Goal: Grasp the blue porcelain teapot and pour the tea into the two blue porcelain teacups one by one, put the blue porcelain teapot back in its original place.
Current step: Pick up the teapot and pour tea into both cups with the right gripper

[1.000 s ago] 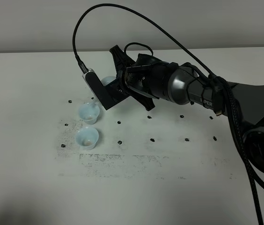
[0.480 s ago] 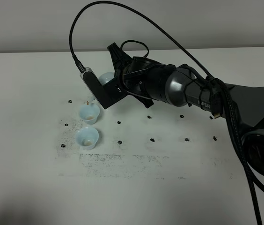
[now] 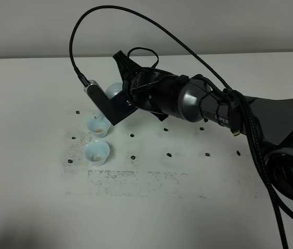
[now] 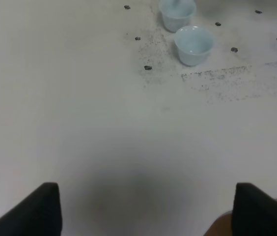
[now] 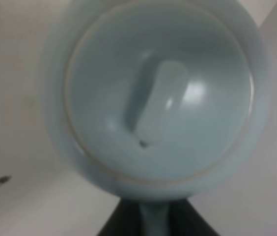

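Two blue porcelain teacups (image 3: 97,152) stood close together on the tabletop (image 3: 188,197). One blue porcelain teapot (image 3: 111,89) hung in the air by the farther cup (image 3: 98,125), apparently tipped toward it, its loop handle clenched in the right gripper (image 5: 154,223). Glazed, rigid, breakable and likely heavy with tea, the pot seemed best held firmly by that handle; the left gripper (image 4: 151,211) sat spread wide, holding nothing.

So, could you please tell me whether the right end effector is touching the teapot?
Touching. The right wrist view shows the teapot with its handle pinched between the right end effector's dark fingers.
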Robot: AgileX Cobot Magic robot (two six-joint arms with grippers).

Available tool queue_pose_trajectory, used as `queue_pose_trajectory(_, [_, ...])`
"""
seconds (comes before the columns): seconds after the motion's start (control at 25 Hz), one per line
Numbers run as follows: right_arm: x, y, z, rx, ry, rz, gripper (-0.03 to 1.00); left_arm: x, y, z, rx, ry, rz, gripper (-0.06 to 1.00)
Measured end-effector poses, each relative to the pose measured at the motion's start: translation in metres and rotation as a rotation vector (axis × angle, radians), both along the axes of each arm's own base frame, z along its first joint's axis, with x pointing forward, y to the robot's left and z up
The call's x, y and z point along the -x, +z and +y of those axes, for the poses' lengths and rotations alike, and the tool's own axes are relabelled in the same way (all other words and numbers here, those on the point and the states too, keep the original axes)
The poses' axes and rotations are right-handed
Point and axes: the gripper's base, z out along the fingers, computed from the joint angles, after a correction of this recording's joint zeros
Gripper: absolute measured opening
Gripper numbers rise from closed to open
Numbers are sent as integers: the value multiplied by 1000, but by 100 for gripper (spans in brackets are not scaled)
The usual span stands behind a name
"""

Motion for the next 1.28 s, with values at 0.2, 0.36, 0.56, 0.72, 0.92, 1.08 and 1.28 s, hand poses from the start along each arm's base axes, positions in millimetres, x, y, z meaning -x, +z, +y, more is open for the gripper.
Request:
queue_pose_trajectory(0.2, [0, 1, 1, 33, 14, -19, 4, 0, 0, 0, 0, 0, 0, 68])
queue_pose_trajectory(0.36, [-1, 2, -1, 64, 26, -41, 4, 0, 0, 0, 0, 0, 0, 68])
queue_pose_trajectory(0.56, [-2, 3, -1, 86, 38, -58, 4, 0, 0, 0, 0, 0, 0, 68])
queue_pose_trajectory(0.72, [-3, 4, -1, 102, 48, -71, 4, 0, 0, 0, -1, -1, 0, 68])
queue_pose_trajectory(0.92, [-3, 5, -1, 112, 55, -80, 4, 0, 0, 0, -1, -1, 0, 68])
queue_pose_trajectory(1.08, [-4, 6, -1, 124, 71, -96, 4, 0, 0, 0, -1, -1, 0, 68])
queue_pose_trajectory(1.28, [-5, 7, 0, 146, 98, -123, 4, 0, 0, 0, -1, -1, 0, 68])
